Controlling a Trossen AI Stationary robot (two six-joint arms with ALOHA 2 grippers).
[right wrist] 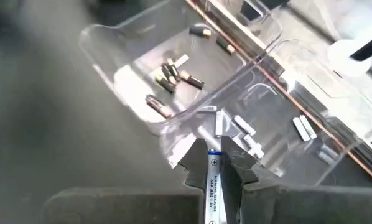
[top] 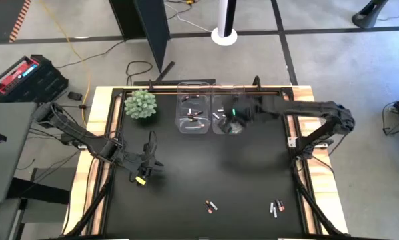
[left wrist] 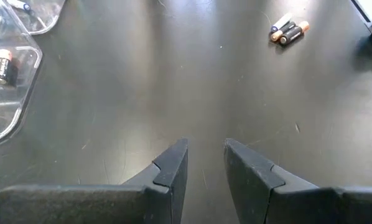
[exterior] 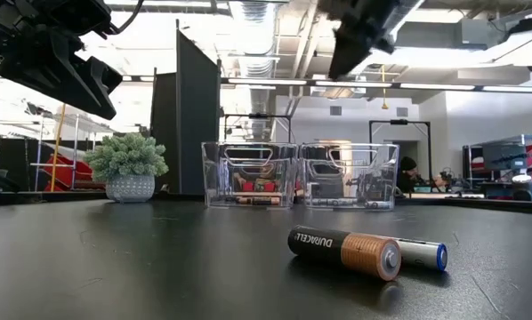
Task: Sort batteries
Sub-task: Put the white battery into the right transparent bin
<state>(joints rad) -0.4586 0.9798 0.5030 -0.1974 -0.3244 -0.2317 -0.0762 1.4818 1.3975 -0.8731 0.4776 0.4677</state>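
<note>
Duracell battery (exterior: 344,253) foreground, right claw (right wrist: 214,163) gripping white cell (right wrist: 213,186), print unreadable

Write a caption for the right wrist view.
Right gripper holds a white battery above the clear bins.

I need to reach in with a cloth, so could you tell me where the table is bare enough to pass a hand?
The wide black stretch between the clear bins and the loose batteries near the front edge is bare. It is crowded at the back: plant, bins, and the right gripper holding a white battery. The left gripper hangs front-left.
</note>
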